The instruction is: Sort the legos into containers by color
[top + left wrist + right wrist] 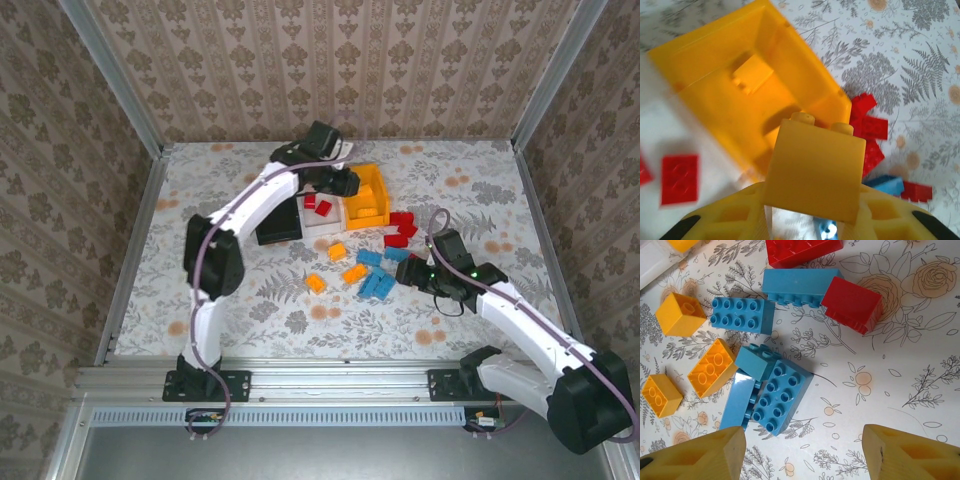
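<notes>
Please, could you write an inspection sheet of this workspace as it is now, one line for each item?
Surface: table with a flowered cover; no spills seen.
Job's things: black bin; white bin holding red bricks; orange bin holding two bricks. Loose red pieces, blue pieces and orange pieces lie on the table.
Clutter: nothing seen.
Grippers: left gripper over the orange bin, jaws shut on an orange brick; right gripper over the blue pieces, jaws open and empty.
Cables: one purple cable along each arm, not snagged.
Surroundings: patterned walls; metal rail at the near edge.
</notes>
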Controlling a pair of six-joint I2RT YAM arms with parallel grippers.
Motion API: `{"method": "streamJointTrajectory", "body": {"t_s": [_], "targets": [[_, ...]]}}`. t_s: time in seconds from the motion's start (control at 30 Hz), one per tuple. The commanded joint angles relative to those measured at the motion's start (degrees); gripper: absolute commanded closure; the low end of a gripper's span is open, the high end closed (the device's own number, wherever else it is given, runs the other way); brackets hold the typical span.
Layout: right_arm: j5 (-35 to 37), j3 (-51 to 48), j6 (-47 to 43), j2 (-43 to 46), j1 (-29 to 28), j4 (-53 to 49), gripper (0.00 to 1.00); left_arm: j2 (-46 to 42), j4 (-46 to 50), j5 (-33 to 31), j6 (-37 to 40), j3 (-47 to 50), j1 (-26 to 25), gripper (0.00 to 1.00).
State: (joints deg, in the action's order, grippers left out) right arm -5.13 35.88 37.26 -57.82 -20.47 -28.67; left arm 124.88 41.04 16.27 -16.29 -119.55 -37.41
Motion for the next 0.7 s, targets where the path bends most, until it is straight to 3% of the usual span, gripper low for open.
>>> {"method": "streamJointTrajectory", "body": {"t_s": [0.0,0.1,0.17,0.23,0.37,0.5,0.67], "targets": [[0.63,0.06,-1.18,1.98,0.89,-3.62,0.35,6.72,6.12,3.24,1.22,-11.03,-0.93,0.67],[0.44,0.58,-1.86,2.19,2.0,-4.37,0.34,13.86,9.93,3.92,1.17,-21.51,-1.08,0.64],[1.03,1.01,-2.1,1.96,2.59,-5.02,0.32,17.58,12.87,3.89,1.22,-27.26,-0.99,0.52],[1.38,1.59,-2.17,0.67,3.92,-5.48,0.3,19.41,14.15,4.02,1.35,-29.72,-0.87,0.46],[0.6,4.26,-4.45,-4.7,6.0,-4.42,0.26,17.74,14.16,3.61,1.48,-28.22,-0.74,0.36],[0.19,8.64,-6.62,-11.38,7.33,-3.26,0.26,12.71,14.03,3.29,2.01,-24.07,-0.56,0.33],[-0.27,13.49,-7.17,-19.26,8.31,-2.63,0.26,0.6,11.24,1.19,3.21,-9.78,-0.52,0.32]]}}
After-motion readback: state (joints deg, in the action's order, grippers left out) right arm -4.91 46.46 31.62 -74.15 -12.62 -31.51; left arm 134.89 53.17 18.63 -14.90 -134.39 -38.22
